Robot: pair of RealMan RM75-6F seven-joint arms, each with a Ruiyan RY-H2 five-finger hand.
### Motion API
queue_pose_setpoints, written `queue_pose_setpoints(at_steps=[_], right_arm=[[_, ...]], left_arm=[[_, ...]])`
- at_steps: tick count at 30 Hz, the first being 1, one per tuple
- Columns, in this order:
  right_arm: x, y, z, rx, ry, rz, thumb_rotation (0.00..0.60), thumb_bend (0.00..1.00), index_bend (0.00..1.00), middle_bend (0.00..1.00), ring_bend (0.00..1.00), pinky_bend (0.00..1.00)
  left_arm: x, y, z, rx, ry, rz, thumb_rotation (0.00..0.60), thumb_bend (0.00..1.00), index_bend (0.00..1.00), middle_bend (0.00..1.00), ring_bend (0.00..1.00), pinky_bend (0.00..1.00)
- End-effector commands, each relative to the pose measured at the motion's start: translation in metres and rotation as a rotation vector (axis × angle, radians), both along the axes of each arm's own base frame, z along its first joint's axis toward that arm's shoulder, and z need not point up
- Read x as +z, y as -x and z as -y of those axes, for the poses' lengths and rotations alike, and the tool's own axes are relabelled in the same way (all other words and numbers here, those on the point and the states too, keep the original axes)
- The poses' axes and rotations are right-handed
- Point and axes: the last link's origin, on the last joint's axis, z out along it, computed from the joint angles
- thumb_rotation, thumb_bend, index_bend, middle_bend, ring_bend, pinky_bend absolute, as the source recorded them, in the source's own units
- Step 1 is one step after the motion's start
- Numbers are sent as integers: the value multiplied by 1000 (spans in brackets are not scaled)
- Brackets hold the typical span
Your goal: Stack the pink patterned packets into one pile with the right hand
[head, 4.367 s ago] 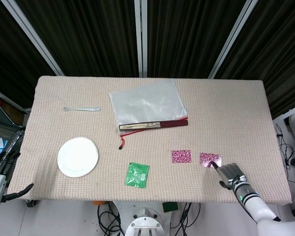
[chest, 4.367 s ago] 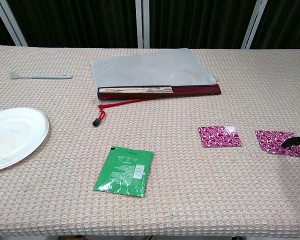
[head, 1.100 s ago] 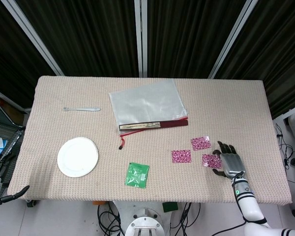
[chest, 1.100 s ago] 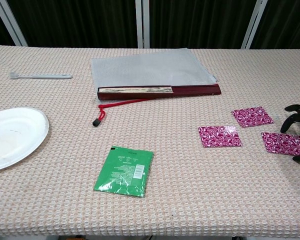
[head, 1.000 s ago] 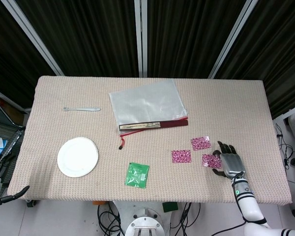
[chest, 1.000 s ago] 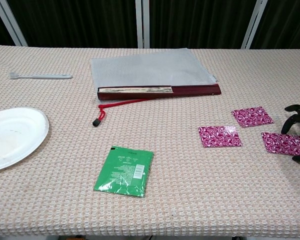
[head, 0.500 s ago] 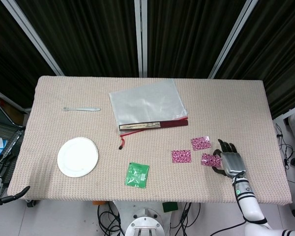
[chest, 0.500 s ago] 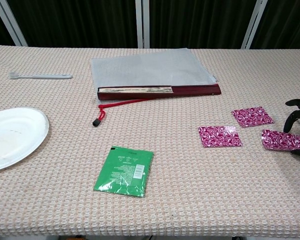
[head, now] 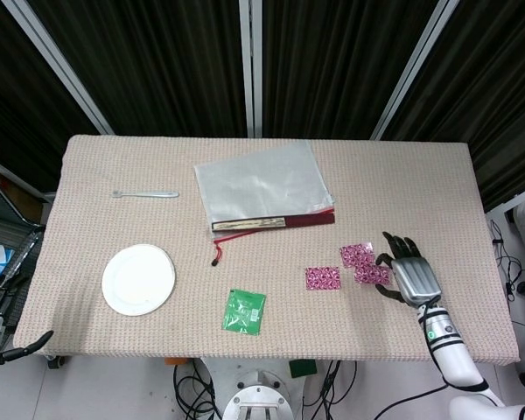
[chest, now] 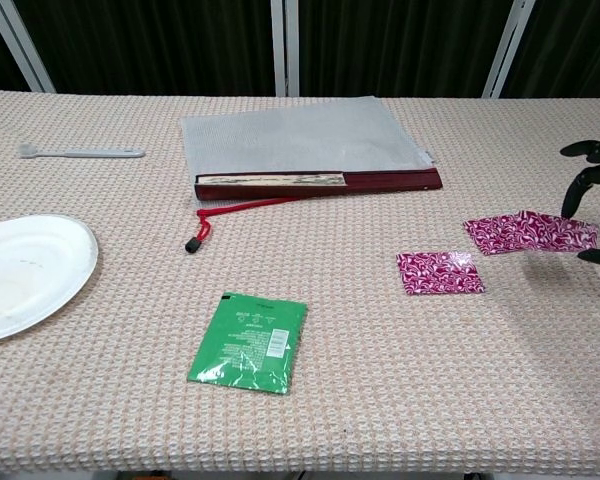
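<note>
Three pink patterned packets show. One packet (head: pixel 322 278) (chest: pixel 440 272) lies flat near the table's middle right. A second packet (head: pixel 356 254) (chest: pixel 493 233) lies a little further back and right. My right hand (head: pixel 410 277) (chest: pixel 592 200) pinches the third packet (head: pixel 372 274) (chest: pixel 557 232) by its right edge and holds it lifted off the cloth; in the chest view it overlaps the right part of the second one. My left hand (head: pixel 0 337) hangs off the table's front left corner, fingers apart, holding nothing.
A green sachet (head: pixel 245 311) lies near the front edge, a white paper plate (head: pixel 138 278) at the front left. A grey mesh pouch under a dark red folding fan sits at the back middle, with a white toothbrush (head: pixel 145 193) at the back left.
The right hand took hold of the rightmost packet, lifted it off the cloth and carried it back and left toward the second packet. The left hand stayed put.
</note>
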Motion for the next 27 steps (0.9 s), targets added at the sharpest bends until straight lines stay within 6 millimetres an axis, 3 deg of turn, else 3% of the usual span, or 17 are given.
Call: queue_pose_setpoints(at_steps=[1, 10, 19, 27], right_arm=[[4, -14, 9, 90, -20, -4, 581, 616, 449, 0, 0, 0], [-21, -48, 18, 216, -95, -59, 582, 575, 452, 0, 0, 0], [-63, -65, 14, 130, -116, -72, 581, 575, 456, 0, 0, 0], [-77, -78, 9, 61, -122, -30, 582, 544, 457, 0, 0, 0]], left_arm=[[0, 0, 0, 1, -1, 0, 159, 88, 90, 69, 9, 179], [-1, -1, -2, 3, 2, 2, 158, 88, 89, 69, 9, 179], [1, 0, -2, 4, 2, 4, 157, 88, 89, 69, 9, 179], [4, 3, 1, 4, 0, 21, 160, 88, 90, 69, 9, 180]])
